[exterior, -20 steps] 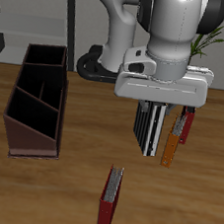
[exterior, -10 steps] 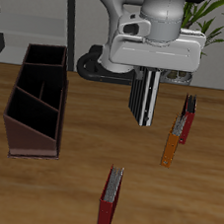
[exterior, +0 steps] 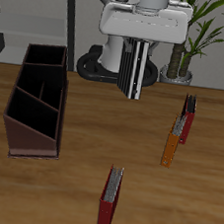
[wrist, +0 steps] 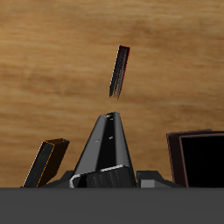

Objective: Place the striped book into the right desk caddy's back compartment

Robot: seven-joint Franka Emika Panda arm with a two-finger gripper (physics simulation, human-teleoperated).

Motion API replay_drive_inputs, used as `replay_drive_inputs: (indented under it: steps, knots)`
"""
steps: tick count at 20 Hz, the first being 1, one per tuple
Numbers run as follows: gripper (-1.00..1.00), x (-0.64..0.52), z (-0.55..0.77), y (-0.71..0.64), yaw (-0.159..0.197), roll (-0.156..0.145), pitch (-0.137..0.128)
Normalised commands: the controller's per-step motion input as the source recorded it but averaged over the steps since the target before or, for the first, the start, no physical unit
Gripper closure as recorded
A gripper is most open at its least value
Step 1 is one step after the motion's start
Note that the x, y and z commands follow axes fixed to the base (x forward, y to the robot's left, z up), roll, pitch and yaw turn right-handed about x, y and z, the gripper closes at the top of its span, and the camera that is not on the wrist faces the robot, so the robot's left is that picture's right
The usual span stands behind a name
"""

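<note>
Right now the striped book hangs upright in the air, pinched at its upper end between the fingers, well clear of the bench. Its long axis runs vertically, with the striped face turned toward the front camera. In the wrist view the same book juts straight out from between the fingers, its dark edge facing the lens.

What the coming move turns on is the sideways gap: the right desk caddy stands well apart from the held book, across open bench, and lower than it. The caddy's long axis runs front to back, with its tall end farther from the bench's front edge; I judge the back compartment to be the one at that far, taller end. From the wrist camera only a dark corner of the caddy shows beside the book.

So the carry has to go across toward the caddy and then down, keeping the book upright so its bottom edge clears the rim.

The red book lies near the front edge, and the orange book stands beside another reddish one, both away from that path.
</note>
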Motion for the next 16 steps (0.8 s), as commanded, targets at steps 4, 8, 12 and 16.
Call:
replay_drive_inputs:
  steps: [4, 8, 12, 16]
  knots:
    - [1.00, -0.35, 0.29, -0.48, 0.029, -0.085, -0.054]
    - [1.00, -0.22, 0.14, -0.30, 0.008, -0.051, -0.013]
    - [1.00, -0.34, 0.10, -0.35, -0.018, -0.063, 0.004]
    - [1.00, -0.34, -0.02, -0.23, 0.013, 0.002, 0.060]
